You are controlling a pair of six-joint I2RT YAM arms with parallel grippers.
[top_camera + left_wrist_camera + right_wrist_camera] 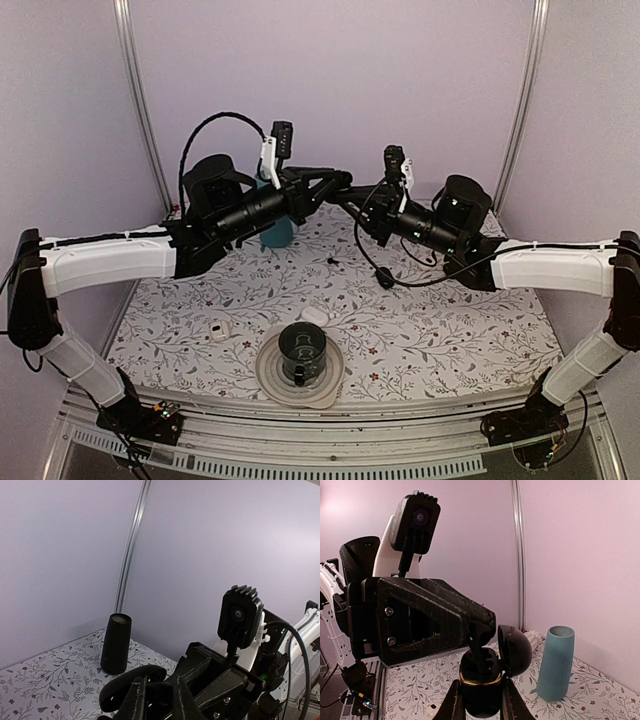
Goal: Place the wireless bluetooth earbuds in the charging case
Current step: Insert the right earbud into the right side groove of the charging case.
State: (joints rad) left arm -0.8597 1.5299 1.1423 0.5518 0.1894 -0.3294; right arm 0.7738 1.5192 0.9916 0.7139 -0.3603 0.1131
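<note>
High above the middle of the table my two grippers meet tip to tip. My right gripper (480,702) is shut on the black charging case (480,692), which has a gold rim and stands upright with its lid (516,650) swung open to the right. My left gripper (482,622) reaches in from the left, shut on a thin black earbud (479,647) whose lower end sits down inside the case's opening. In the left wrist view my left gripper (157,690) has its fingers close together, with the open case lid (125,685) just beyond them. A tiny black piece (333,260), perhaps another earbud, lies on the floral cloth.
A dark cup (301,352) stands on a pale saucer (268,375) at the front centre. Two small white pieces (219,330) (314,315) lie near it. A teal vase (555,662) stands at the back left and a black vase (116,644) at the back, against the lilac walls.
</note>
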